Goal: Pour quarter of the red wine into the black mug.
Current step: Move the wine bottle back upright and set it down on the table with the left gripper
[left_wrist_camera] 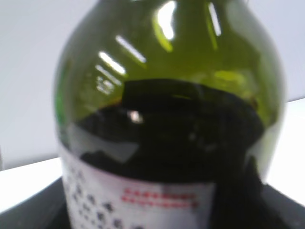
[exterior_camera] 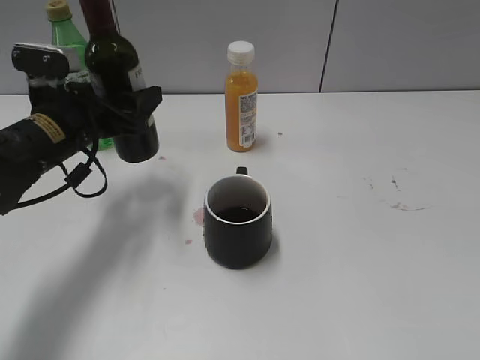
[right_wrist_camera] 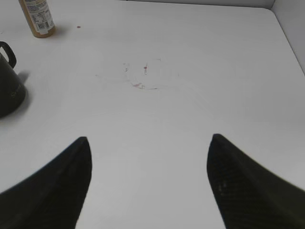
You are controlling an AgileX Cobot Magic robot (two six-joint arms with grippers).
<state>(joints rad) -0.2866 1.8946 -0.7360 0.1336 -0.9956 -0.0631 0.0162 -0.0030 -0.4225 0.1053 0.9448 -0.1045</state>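
My left gripper (exterior_camera: 135,105) is shut on the red wine bottle (exterior_camera: 120,82), a dark glass bottle with a white label. It holds the bottle nearly upright above the table at the back left. The bottle fills the left wrist view (left_wrist_camera: 167,119), with dark wine inside. The black mug (exterior_camera: 237,221) stands at the table's middle, white inside, with dark wine at its bottom and its handle turned to the back. Its edge shows in the right wrist view (right_wrist_camera: 8,90). My right gripper (right_wrist_camera: 148,143) is open and empty over bare table; it does not show in the exterior view.
An orange juice bottle (exterior_camera: 241,97) with a white cap stands behind the mug; it also shows in the right wrist view (right_wrist_camera: 37,18). A green plastic bottle (exterior_camera: 66,34) stands behind the wine bottle. Small wine stains (exterior_camera: 196,217) mark the table left of the mug.
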